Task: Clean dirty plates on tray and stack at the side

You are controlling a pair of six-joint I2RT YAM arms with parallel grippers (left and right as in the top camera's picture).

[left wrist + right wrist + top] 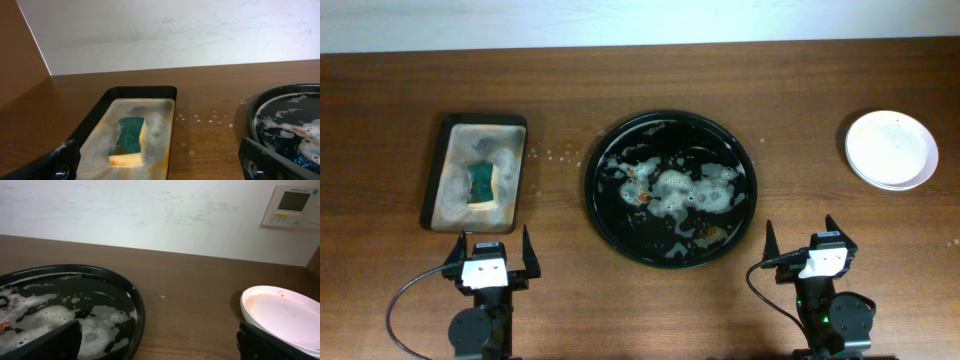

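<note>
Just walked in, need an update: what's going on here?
Nothing is being handled. The left gripper and right gripper sit open and empty at the near edge. The black tray holds soapy foam and bits of food residue. The plates are stacked off to the right, and the sponge lies in the sponge tray at left.

The tray (588,190) sits in the middle of the worktop (400,80), with suds (685,190) lying in it. To its left, apart from it, is the sponge tray (433,180), and the sponge (481,181) lies inside that. Far to the right and a little farther back, the plates (891,150) sit stacked on the worktop, outside the tray. My left gripper (492,240) is just in front of the sponge tray. My right gripper (800,228) is in front of the tray's right edge.
</note>
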